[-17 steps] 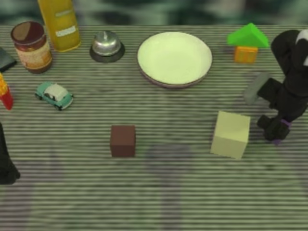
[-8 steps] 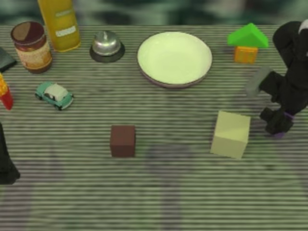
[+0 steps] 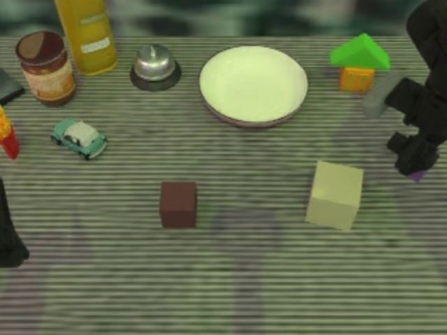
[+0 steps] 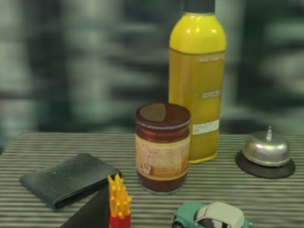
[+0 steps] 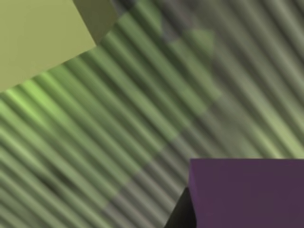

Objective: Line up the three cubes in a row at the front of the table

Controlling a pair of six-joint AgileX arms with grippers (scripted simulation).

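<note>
right hand [image 3: 417, 167] grips what looks like the purple cube [image 5: 247, 192] above the bench [image 3: 244, 279], yellow cube [image 3: 336, 194] just beside it

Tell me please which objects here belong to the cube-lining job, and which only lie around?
For the job:
pale yellow cube
dark reddish-brown cube
small purple cube, held in the right gripper
table

Lying about:
white plate
service bell
toy car
jar
yellow bottle
wallet
orange block with green roof
</note>
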